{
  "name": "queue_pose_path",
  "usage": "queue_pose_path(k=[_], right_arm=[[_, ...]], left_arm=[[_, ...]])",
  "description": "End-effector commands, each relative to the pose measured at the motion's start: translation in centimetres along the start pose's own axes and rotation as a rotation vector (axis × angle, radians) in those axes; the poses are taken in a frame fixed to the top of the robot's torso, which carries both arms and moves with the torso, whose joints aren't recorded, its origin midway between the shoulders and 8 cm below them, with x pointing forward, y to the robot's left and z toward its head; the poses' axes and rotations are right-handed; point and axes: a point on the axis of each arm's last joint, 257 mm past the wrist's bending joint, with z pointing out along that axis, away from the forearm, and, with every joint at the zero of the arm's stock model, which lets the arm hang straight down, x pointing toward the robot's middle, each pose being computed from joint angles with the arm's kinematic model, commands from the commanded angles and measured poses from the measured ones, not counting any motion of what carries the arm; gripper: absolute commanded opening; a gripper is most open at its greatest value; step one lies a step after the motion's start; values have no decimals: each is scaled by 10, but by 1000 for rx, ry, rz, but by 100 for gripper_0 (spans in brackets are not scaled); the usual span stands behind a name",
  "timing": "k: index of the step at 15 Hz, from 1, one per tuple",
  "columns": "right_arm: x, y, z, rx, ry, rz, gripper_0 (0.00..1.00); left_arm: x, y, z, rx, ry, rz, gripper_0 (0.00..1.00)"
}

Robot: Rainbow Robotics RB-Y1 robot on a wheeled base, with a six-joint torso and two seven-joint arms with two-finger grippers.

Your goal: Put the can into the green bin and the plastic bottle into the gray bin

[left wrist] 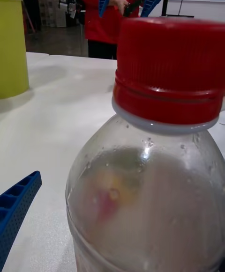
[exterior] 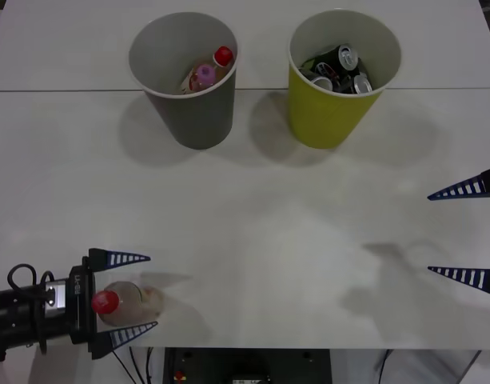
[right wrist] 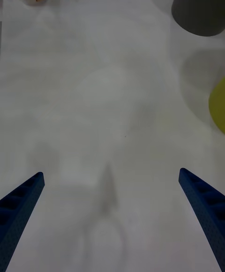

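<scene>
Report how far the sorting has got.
Done: cans lie in the green bin, and two bottles in the gray bin. In hand: the left gripper brackets the plastic bottle, fingers open. Left: grip, carry, drop it in gray. The right gripper waits open.

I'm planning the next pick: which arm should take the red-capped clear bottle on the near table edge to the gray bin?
Left. The left hand already has its open fingers on either side of the clear plastic bottle with the red cap, and the tall dark gray bin stands on that side. The right hand hangs open at the far right.
</scene>
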Motion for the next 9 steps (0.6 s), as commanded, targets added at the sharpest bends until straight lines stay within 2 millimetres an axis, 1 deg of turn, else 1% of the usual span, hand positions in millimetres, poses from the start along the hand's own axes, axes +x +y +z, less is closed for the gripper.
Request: queue_pose_path(k=[1,2,9], right_arm=[[0,0,0,0,0,0,100],[0,0,0,0,0,0,100],[0,0,0,0,0,0,100]], left_arm=[[0,0,2,1,-3,-4,14],[0,-1,2,2,-2,-8,0],[-2,0,6,14,-6,-29,0]])
